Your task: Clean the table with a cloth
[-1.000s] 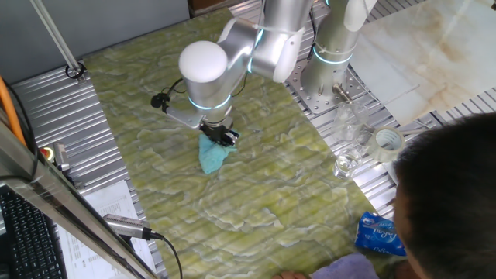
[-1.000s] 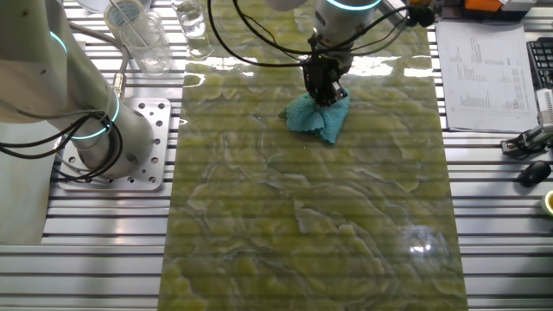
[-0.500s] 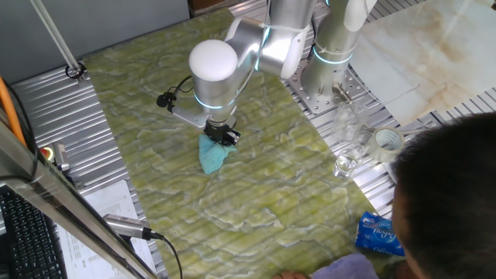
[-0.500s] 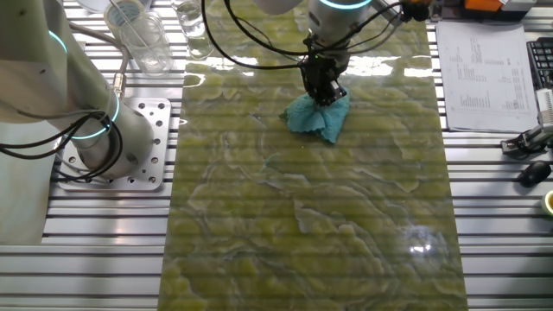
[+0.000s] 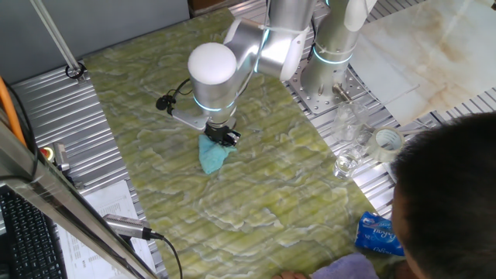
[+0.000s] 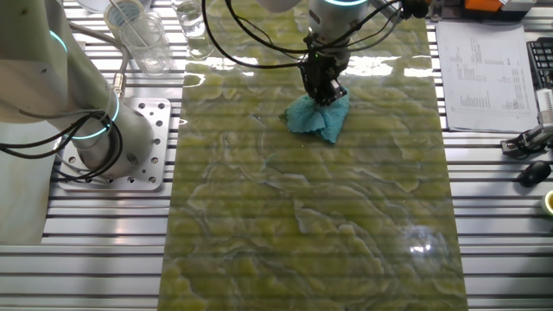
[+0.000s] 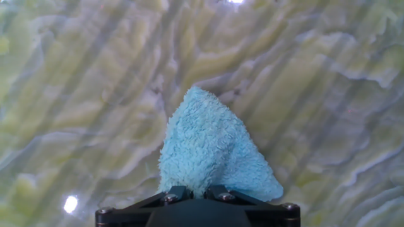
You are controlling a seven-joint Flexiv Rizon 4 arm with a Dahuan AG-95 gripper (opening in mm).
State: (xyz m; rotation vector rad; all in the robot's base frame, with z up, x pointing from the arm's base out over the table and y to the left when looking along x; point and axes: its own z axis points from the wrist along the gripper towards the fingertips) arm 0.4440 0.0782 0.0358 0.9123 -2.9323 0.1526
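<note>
While the gripper [image 6: 325, 91] stands upright with its jaws pinched tight on the top of the cloth [image 6: 316, 118], the turquoise rag fans out flat against the table [image 6: 311, 225] near its far end.

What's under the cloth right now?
The cloth lies on the yellow-green table, with the claw shut on its upper edge. The patch of table directly beneath it is covered, so any dirt there is hidden.

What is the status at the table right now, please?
Hand shut on the cloth. Cloth pressed on the table, near one end. Nothing on the marbled surface blocks the wipe; glassware sits off to the side.
</note>
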